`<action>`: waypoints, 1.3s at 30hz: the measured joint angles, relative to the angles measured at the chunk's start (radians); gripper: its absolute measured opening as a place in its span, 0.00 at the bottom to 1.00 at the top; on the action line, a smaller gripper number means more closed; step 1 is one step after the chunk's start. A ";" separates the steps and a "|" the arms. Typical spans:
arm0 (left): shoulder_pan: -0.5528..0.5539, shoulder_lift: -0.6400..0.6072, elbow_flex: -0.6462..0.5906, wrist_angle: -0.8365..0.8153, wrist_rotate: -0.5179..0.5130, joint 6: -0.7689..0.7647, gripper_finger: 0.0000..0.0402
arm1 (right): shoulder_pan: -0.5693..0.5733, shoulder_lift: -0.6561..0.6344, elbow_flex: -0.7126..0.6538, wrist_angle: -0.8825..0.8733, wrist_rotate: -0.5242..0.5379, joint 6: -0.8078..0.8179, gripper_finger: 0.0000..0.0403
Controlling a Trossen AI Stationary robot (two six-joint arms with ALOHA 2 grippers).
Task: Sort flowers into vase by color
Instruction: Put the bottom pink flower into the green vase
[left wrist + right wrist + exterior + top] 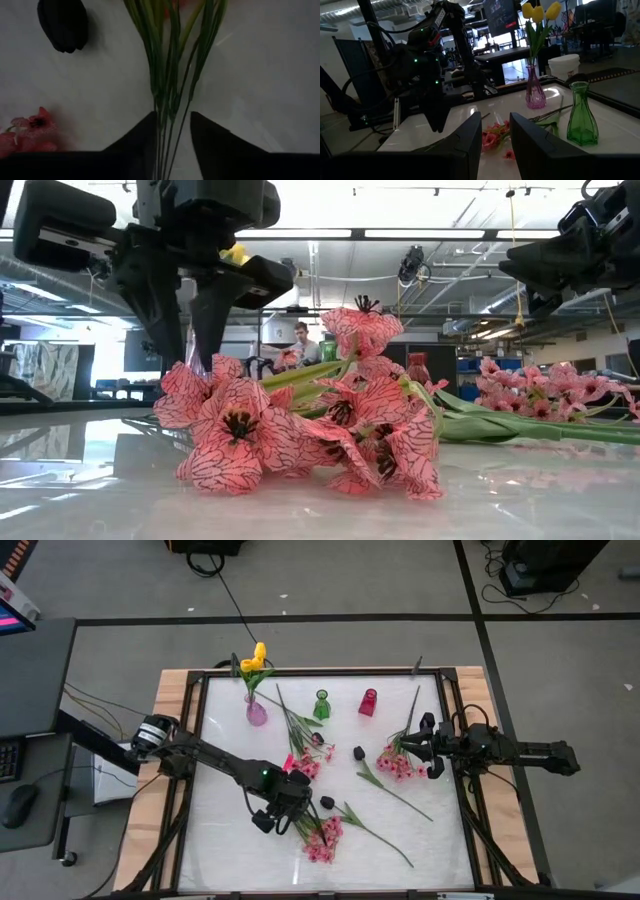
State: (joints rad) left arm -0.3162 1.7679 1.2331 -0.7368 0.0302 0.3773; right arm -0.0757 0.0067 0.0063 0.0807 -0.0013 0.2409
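Note that only the yellow tulips point(257, 657) stand sorted, in the purple vase point(256, 712); the green vase point(321, 706) and red vase point(368, 702) appear empty, while several pink sprays point(322, 837) and dark tulips point(327, 803) lie loose on the table point(230, 850), so you should judge most of the task as remaining. The left end effector point(172, 131) is low at mid-table, its fingers partly parted astride a pink spray's green stems point(170, 65) without visibly clamping them. The right end effector point(495, 131), above the table's right side, is partly parted and holds nothing.
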 joint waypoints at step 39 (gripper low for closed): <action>0.025 0.098 -0.051 0.090 0.005 0.001 0.67 | 0.000 0.000 0.000 0.001 0.000 0.000 0.27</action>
State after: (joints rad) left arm -0.2916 1.8656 1.1818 -0.6464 0.0349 0.3779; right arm -0.0758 0.0067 0.0063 0.0818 -0.0010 0.2408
